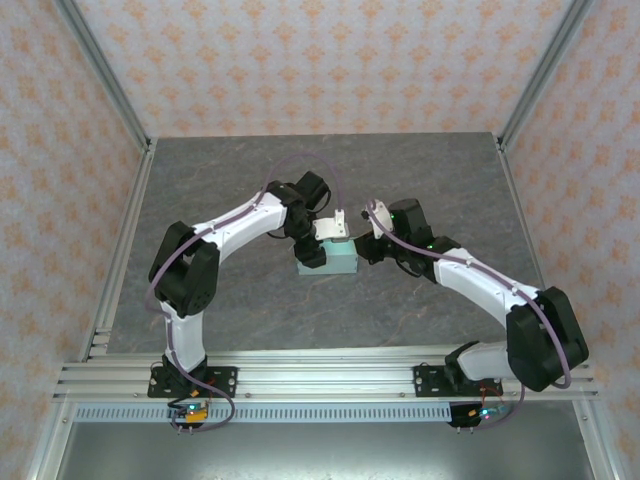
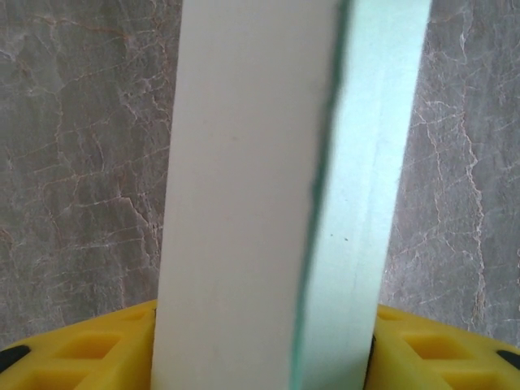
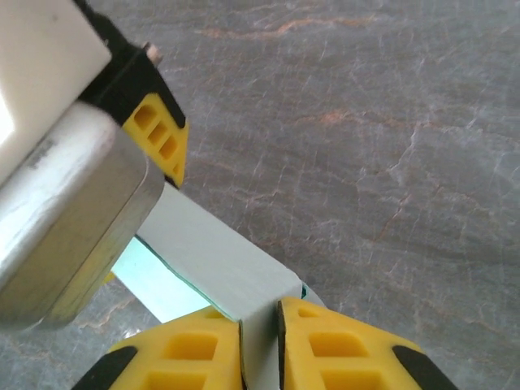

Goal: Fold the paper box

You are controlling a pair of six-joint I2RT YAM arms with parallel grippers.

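The paper box (image 1: pixel 338 264), pale mint-green card, is held just above the table's middle between both arms. My left gripper (image 1: pixel 311 250) is part open around its left part. In the left wrist view the box (image 2: pixel 268 179) runs up the picture, and the left gripper (image 2: pixel 264 357) has it between its yellow fingers (image 2: pixel 89 349). My right gripper (image 1: pixel 366 247) comes in from the right. In the right wrist view the right gripper (image 3: pixel 260 357) is closing on a narrow end panel of the box (image 3: pixel 215 256). A yellow finger (image 3: pixel 156 134) of the left gripper shows at the box's far end.
The grey marbled table (image 1: pixel 220 190) lies under the box. Aluminium frame posts (image 1: pixel 105 70) and patterned walls (image 1: pixel 330 60) close it in at the left, right and back. A rail (image 1: pixel 330 375) runs along the near edge by the arm bases.
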